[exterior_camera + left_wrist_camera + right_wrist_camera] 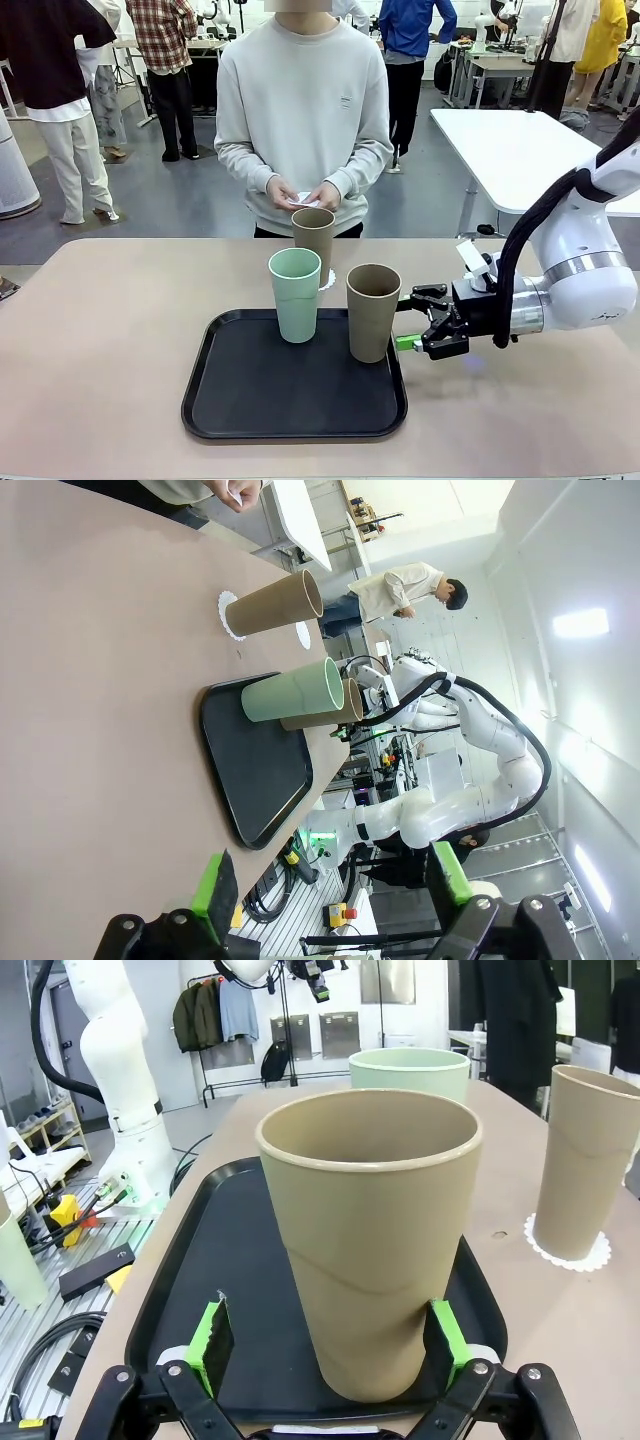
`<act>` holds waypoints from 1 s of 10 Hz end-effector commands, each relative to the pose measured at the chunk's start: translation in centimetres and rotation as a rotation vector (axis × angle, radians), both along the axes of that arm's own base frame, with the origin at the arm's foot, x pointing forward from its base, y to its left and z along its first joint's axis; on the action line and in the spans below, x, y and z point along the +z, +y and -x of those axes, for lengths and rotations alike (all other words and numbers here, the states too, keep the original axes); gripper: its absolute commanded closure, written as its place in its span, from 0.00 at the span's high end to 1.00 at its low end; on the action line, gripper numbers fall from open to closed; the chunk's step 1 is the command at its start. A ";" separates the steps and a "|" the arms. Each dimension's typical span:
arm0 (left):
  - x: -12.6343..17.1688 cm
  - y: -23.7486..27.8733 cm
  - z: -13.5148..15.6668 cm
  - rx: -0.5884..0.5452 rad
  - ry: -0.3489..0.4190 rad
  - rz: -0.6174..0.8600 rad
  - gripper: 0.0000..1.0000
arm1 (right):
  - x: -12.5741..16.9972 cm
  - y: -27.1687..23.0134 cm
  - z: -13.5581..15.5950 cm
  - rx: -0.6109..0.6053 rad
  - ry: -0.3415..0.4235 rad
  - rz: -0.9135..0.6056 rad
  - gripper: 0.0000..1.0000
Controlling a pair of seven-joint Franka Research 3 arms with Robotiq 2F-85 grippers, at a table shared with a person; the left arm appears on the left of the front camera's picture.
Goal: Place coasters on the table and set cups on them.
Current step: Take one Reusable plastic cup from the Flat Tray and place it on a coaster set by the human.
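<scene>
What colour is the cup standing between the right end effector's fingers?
Brown-tan, with a plain matte finish. The cup shows best in the right wrist view.

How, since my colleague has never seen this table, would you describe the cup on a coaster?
Find the black tray. Past its far edge, toward the person, a brown cup stands on a lacy white coaster. The other brown cup and the mint cup stand on the tray, without coasters.

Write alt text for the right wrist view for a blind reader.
The open right gripper straddles a brown-tan cup upright on a black tray. Behind stands a mint green cup; at right, a second brown-tan cup sits on a white doily coaster on the beige table.
</scene>
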State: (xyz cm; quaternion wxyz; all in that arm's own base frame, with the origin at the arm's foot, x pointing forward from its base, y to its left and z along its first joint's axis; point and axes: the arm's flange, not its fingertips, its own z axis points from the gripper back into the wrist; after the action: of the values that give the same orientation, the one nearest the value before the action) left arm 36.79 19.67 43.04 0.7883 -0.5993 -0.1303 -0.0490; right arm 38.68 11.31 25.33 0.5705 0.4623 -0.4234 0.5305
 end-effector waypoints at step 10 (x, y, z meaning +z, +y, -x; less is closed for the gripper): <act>0.2 0.1 0.0 0.000 -0.006 0.005 1.00 | -1.4 3.8 -2.0 -0.030 0.048 0.014 1.00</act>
State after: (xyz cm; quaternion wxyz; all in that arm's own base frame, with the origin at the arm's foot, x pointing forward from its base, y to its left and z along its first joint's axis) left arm 36.79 19.67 43.04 0.7883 -0.5993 -0.1303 -0.0490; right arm 40.10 13.94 24.26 0.5780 0.4668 -0.4155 0.5247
